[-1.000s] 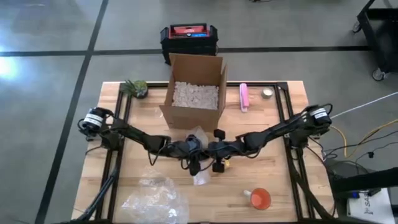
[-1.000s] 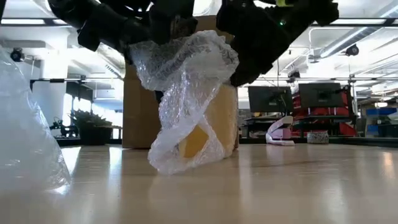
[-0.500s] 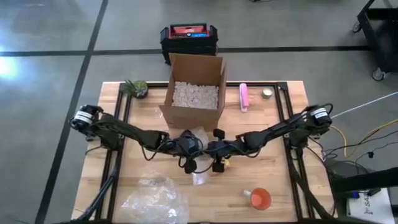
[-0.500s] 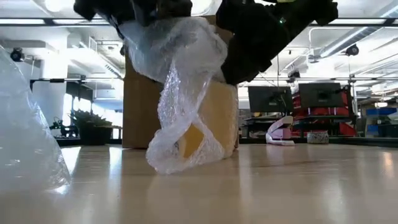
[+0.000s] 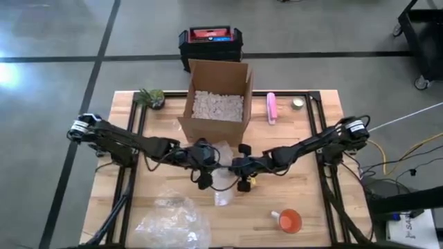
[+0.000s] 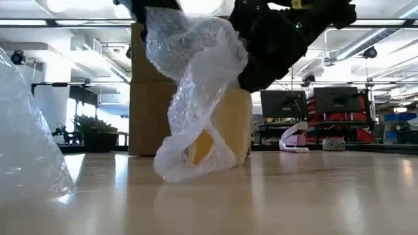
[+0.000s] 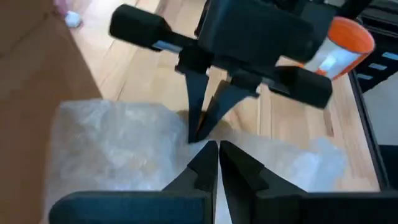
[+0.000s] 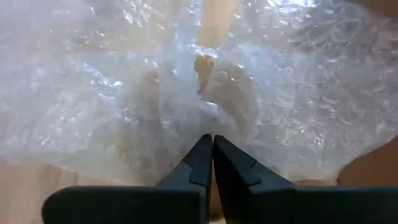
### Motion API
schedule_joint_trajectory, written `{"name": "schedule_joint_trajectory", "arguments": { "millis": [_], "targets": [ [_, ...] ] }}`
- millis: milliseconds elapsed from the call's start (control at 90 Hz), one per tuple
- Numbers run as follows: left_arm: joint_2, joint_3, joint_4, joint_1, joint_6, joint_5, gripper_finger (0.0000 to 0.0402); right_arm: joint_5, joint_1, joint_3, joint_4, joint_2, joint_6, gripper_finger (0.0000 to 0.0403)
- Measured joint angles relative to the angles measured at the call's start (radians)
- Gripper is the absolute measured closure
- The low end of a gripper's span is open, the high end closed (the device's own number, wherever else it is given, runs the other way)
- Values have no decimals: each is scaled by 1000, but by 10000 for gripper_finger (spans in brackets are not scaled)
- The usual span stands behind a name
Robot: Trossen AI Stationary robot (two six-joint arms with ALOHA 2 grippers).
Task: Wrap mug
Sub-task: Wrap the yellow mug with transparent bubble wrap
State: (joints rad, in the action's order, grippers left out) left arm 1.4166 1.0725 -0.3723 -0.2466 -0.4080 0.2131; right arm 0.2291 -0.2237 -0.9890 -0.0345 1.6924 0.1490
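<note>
Bubble wrap: the sheet [image 6: 196,98] hangs lifted in the middle of the low view, its tail touching the table [image 5: 304,194]. Looks like it's held up so it can fold around the mug.
Mug: something yellowish [image 6: 204,147] shows through the wrap in the low view, centre frame, and again in the right wrist view [image 8: 202,65]. Probably the mug, can't say for sure.
Left gripper: [image 5: 202,166] just left of centre in the high view, fingers pinched together on the wrap's edge, per its wrist view [image 7: 214,163].
Right gripper: [image 5: 239,176] just right of centre, tips a short gap from the left one's, fingers closed on the wrap [image 8: 211,152]. The 2 pinch points so close suggest they're gathering the sheet.
Box: cardboard box [image 5: 216,100] of packing peanuts sits just above the grippers, close enough to crowd any move that way.
Other stuff: spare bubble wrap [image 5: 169,218] at lower left, orange cup [image 5: 289,221] lower right, small plant [image 5: 152,97] upper left, pink thing [image 5: 271,107] right of the box. All well apart from the work.
</note>
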Motion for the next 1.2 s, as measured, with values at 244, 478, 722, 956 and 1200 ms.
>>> {"name": "schedule_joint_trajectory", "arguments": {
  "millis": [244, 478, 722, 956, 1200],
  "targets": [
    [-47, -66, -189, -49, -147, 0, 398, 1, 0, -1, 4, 0, 0, 400],
    [23, -280, 324, -83, -148, -6, 398, 3, 0, -1, 8, 0, 0, 400],
    [131, -341, 730, -64, -101, 18, 398, 3, 0, -2, 9, 0, 0, 400],
    [242, -196, 703, -48, 14, 57, 398, 0, 2, -3, 10, 0, 0, 400],
    [380, -25, 403, -18, -7, 69, 398, -1, 2, -3, -9, -14, 0, 400]
  ]
}}
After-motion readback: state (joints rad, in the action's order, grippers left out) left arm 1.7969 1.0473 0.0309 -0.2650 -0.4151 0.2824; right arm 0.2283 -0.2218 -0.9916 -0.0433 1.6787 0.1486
